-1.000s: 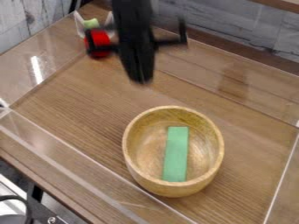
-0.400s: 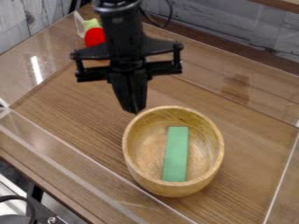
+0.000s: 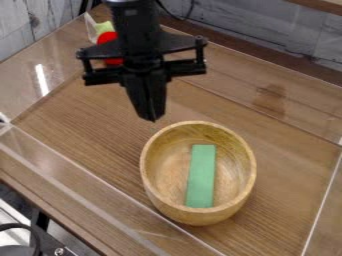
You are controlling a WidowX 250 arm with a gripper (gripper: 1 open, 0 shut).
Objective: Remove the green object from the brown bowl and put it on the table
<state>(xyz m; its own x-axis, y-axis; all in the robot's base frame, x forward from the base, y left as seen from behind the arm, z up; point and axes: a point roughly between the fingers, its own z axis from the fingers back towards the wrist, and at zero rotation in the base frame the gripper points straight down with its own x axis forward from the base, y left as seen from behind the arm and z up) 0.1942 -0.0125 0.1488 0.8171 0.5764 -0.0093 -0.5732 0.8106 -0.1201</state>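
Observation:
The green object (image 3: 202, 175), a thin light-green bar, lies flat inside the brown bowl (image 3: 162, 147), running roughly front to back along its floor. The bowl rests on the table (image 3: 281, 100), towards the front. My gripper (image 3: 150, 113) is black, points straight down and hangs just above and behind the bowl's back-left rim. Its fingers are pressed together into one narrow tip, shut on nothing. It is apart from the green bar.
A red round toy (image 3: 107, 40) with a green top is partly hidden behind the arm at the back left. Clear acrylic walls (image 3: 80, 165) run along the table's edges, close to the bowl at the front and right.
The gripper has come down and towards the front and slightly left, from over the back of the table to just behind the bowl's rim. The bowl and green bar have not moved.

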